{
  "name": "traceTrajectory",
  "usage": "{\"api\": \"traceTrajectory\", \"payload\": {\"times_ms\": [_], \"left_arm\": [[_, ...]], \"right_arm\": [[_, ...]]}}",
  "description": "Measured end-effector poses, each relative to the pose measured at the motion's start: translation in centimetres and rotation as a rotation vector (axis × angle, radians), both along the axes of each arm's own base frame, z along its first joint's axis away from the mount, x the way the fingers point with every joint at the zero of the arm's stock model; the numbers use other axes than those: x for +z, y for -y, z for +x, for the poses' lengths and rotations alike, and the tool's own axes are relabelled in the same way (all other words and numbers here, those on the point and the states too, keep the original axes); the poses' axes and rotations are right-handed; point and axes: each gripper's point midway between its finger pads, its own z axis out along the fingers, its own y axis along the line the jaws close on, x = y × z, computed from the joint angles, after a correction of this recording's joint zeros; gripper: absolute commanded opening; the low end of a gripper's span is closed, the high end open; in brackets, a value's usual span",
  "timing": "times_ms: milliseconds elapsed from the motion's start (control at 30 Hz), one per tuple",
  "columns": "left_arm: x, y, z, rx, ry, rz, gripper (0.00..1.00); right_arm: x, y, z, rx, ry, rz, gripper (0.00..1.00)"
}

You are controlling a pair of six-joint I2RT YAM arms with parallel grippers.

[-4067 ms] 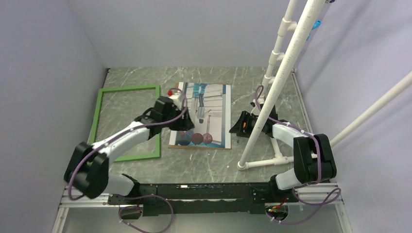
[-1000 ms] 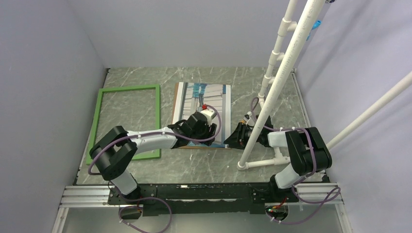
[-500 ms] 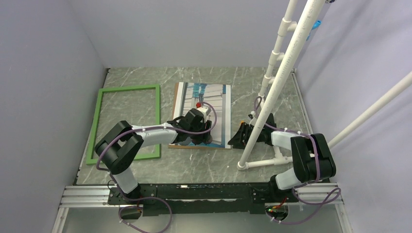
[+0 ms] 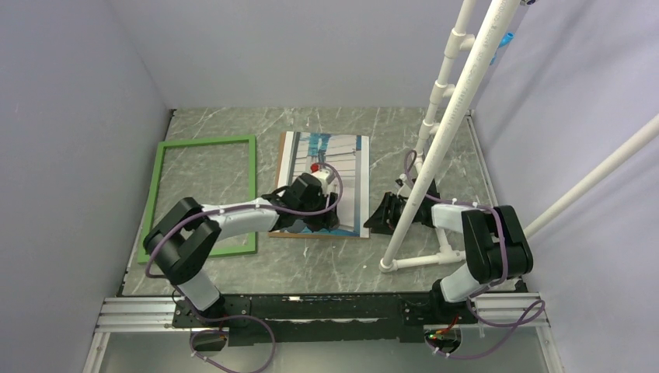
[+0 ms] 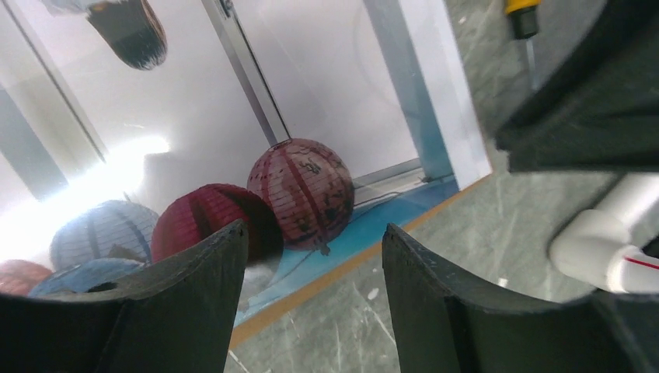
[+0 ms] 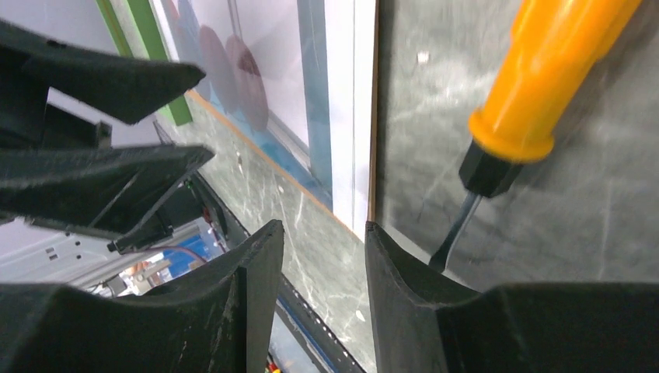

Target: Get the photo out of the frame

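Currently the counter (image 4: 326, 264) carries every item flat, and a white pipe stand (image 4: 435, 148) rises from its right side; the frame (image 4: 151, 194) lies green side up toward the far-left corner, with bare counter showing through its opening; its position is unchanged across the last four seconds. The photo (image 4: 346, 155) lies at the centre of the counter, well apart from the frame, on a brown backing board (image 5: 326, 280) whose thin edge shows along the print's near side; the print is likewise unmoved. By this layout the photo is already out of the frame; separating it from the board is judged the remaining handling.

The left gripper (image 4: 311, 217) has shifted from the print's left edge to its near edge, and it now sits low over the balloons; its fingers stand apart with nothing between them. This suggests an approach to lift the near edge, not a completed grasp. The right gripper (image 4: 385, 217) remains at the print's near-right corner, fingers parted and empty; an orange-handled screwdriver (image 6: 536, 93) lies on the counter just beside it.
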Motion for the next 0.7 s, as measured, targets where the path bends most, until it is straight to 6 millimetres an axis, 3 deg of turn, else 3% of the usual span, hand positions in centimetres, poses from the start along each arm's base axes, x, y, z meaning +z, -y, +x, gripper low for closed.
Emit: {"api": "traceTrajectory", "payload": {"times_ms": [100, 200, 333, 467, 567, 700], "left_arm": [[2.0, -0.4, 0.4, 0.018, 0.013, -0.052, 0.72], [5.1, -1.9, 2.4, 0.073, 0.054, -0.124, 0.73], [6.6, -3.8, 4.7, 0.135, 0.069, -0.163, 0.71], [5.4, -4.6, 5.4, 0.177, 0.019, -0.169, 0.71], [3.8, -4.8, 5.4, 0.203, -0.028, -0.156, 0.71], [1.7, -5.2, 4.9, 0.232, -0.08, -0.141, 0.71]], "right_arm": [[0.5, 0.1, 2.0, -0.019, 0.021, -0.003, 0.47], [1.4, 0.3, 4.6, -0.047, 0.062, -0.012, 0.47], [2.0, 0.9, 8.2, -0.088, 0.103, -0.023, 0.47], [1.0, 1.7, 11.4, -0.13, 0.102, -0.025, 0.48], [-0.3, 2.0, 12.8, -0.154, 0.079, -0.026, 0.48], [-0.4, 1.7, 14.9, -0.163, 0.077, 0.003, 0.48]]}}
